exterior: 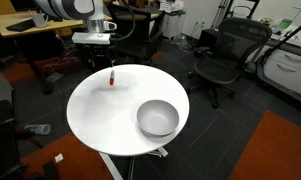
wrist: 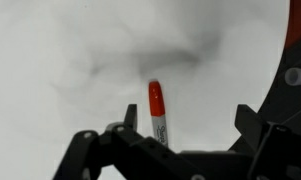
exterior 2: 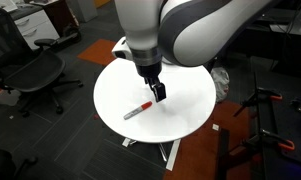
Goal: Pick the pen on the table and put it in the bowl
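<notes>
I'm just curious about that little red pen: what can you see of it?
The pen is short and marker-like, red with a paler end. It lies flat on the white table, touching nothing else, well apart from the bowl, with the open gripper hovering just above it.

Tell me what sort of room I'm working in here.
Probably an office or lab: black mesh swivel chairs, a rectangular wooden desk, and the round white-topped table.
</notes>
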Available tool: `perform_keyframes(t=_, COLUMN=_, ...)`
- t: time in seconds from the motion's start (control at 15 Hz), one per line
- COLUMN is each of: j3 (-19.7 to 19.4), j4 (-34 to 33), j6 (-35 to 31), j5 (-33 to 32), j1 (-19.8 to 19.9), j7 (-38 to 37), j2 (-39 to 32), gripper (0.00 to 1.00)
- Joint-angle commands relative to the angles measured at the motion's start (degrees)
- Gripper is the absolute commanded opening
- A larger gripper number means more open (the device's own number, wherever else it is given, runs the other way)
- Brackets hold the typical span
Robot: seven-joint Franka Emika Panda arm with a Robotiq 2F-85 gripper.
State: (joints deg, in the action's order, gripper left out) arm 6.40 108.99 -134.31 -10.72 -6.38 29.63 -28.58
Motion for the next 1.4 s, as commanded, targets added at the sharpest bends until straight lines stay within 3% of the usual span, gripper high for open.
perform_keyframes(t=0.0, j3=1.9, j4=-0.3, j6=-3.0, j5=-0.9, j1=1.7, j7=3.5, j2=-1.5, gripper=1.00)
perform_keyframes(t=0.87, j3=3.2, j4=-7.7, j6=-7.6, j5=-0.2, j1=4.3, j7=15.2, j2=-12.0, gripper=1.00)
perform_keyframes(t=1.33, j3=3.7, j4=-13.2, j6=-7.8, j5=-0.2, j1=4.0, j7=15.6, j2=-17.4, gripper=1.00)
